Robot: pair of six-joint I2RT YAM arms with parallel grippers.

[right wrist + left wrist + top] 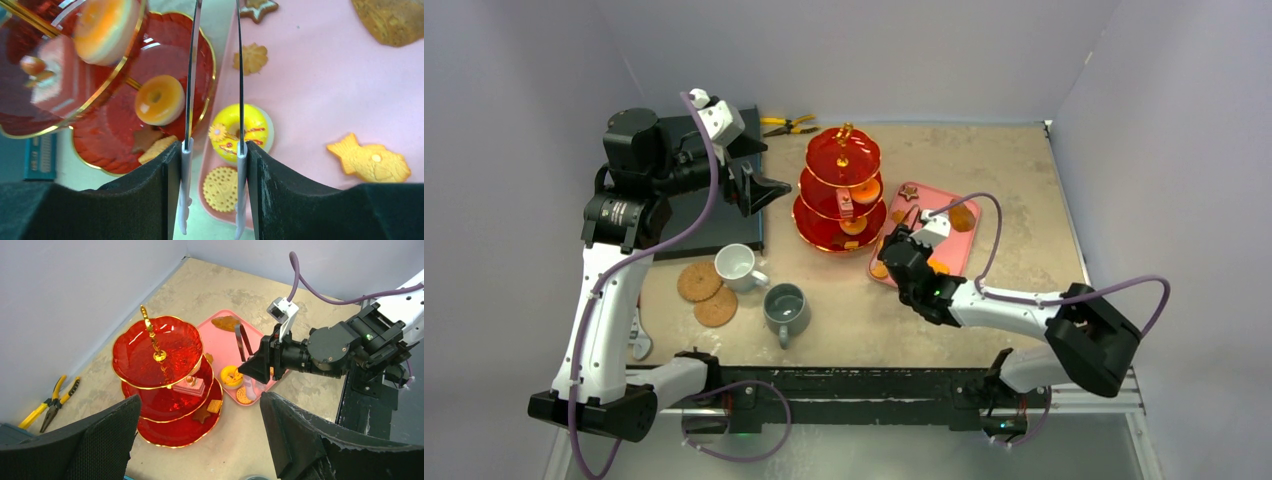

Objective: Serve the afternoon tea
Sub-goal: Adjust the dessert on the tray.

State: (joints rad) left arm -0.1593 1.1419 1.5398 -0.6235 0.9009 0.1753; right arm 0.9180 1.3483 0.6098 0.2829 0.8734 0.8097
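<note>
While the right gripper (214, 160) pinches the tongs (239, 75) by their metal blades, just above the white tips, the 2 blades stand parted over the near end of the pink tray (310, 90), at the edge next to the stand (115, 145). Nothing shows between the blades. A yellow donut (255, 130) lies right under them on the tray, with a round biscuit (222, 187) just beside it.

The stand carries an orange donut (159, 100) and a few other pieces on its lower 2 tiers; the top tier looks bare. The step in hand looks like moving pastries from tray to stand, with the yellow donut the likely next pick. That calls for lowering the tips around it, closing, lifting, and carrying left without knocking the gold rim.

The left gripper (759, 168) hangs spread and empty over the dark slab (714, 225). The white mug (737, 265) and grey mug (785, 307) stand beside the 2 coasters (699, 282), not on them, so that part is not yet done.
</note>
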